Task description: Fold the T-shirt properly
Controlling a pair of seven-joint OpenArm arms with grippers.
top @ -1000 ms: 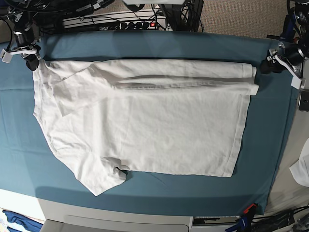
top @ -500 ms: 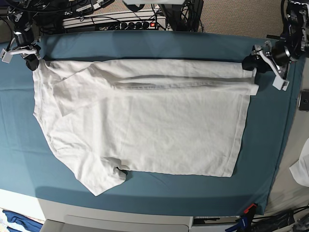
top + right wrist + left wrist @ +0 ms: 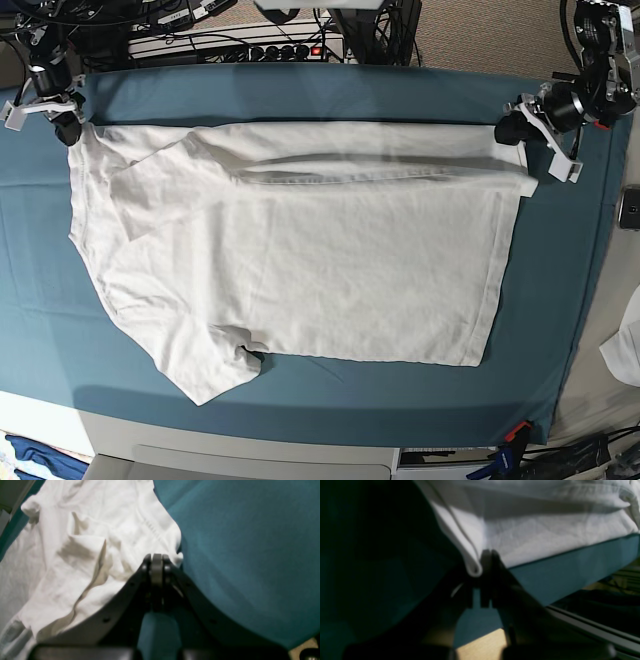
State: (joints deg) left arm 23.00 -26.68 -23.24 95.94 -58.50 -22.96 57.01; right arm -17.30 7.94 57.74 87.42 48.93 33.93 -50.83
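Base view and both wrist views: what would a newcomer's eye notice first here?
First, the large white cotton T-shirt, spread across the teal tablecloth with its far edge already folded over. Then the two black grippers at that folded edge: the right gripper shut at the shirt's collar-side corner on the base view's left, and the left gripper with its jaws together at the hem corner on the right.
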